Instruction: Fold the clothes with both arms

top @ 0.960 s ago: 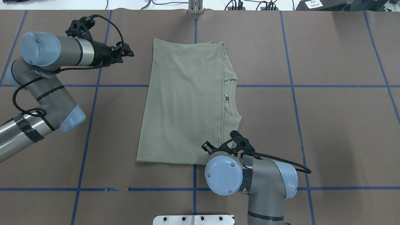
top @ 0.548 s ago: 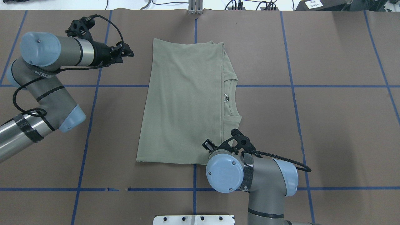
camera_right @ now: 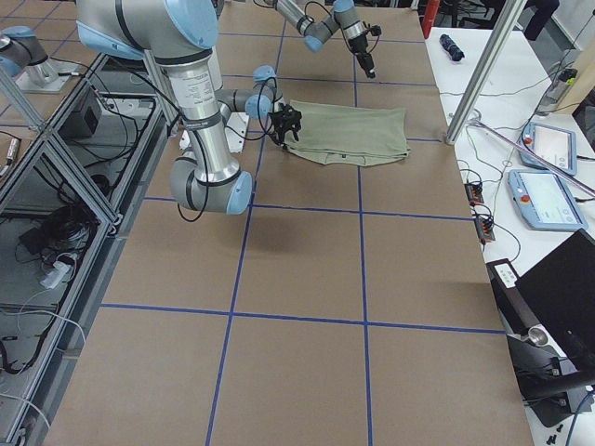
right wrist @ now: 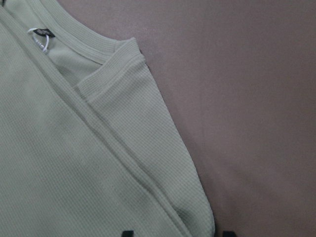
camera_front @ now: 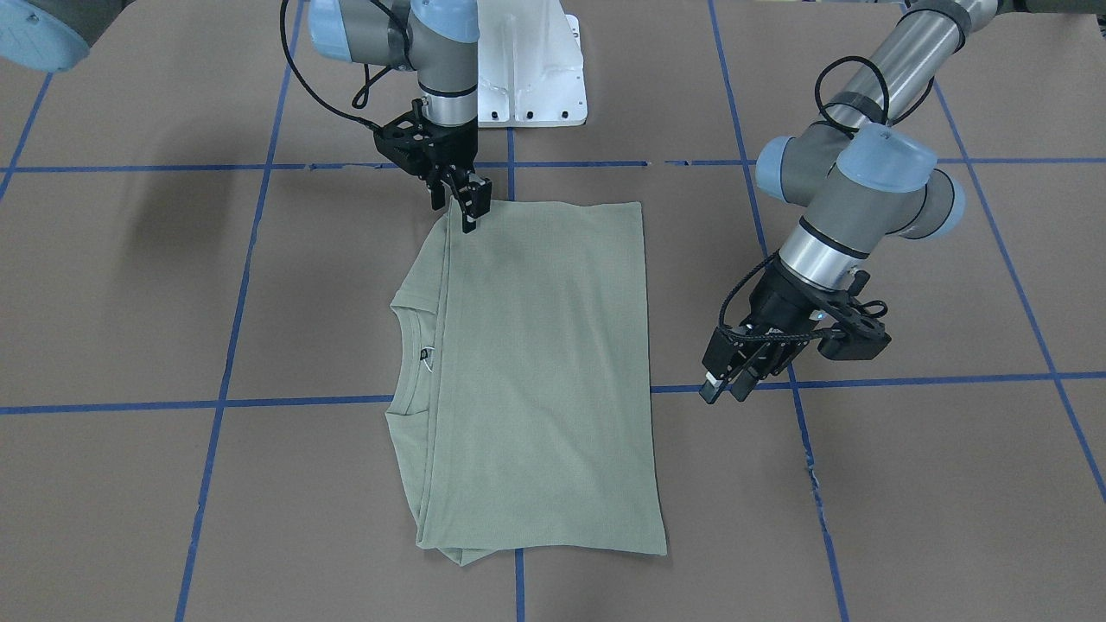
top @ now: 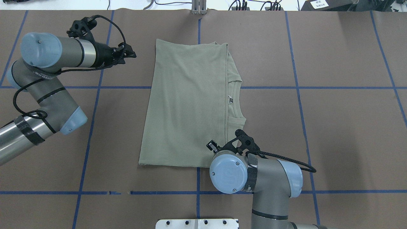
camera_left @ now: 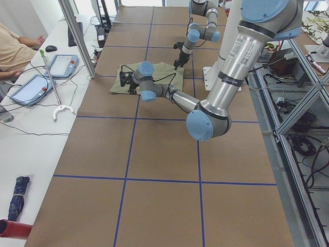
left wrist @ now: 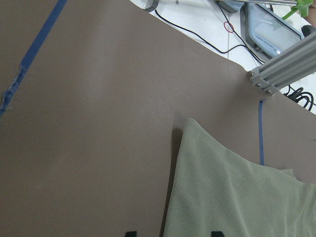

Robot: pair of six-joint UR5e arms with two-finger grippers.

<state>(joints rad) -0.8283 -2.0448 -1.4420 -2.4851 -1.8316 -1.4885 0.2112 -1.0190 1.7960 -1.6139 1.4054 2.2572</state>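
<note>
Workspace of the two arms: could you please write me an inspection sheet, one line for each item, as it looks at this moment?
Surface: brown table cover with a blue tape grid, lying flat.
Job's things: green shirt partly folded into a rectangle, neck label showing.
Clutter: nothing seen on the table.
Grippers: left end effector open, beside the shirt, off the cloth; right end effector open, at the shirt's corner nearest the base; contact cannot be told.
Cables: left-arm cable and right-arm cable loop at the wrists, clear of the shirt.
Surroundings: white base; side desk with control tablets; seated person.
</note>
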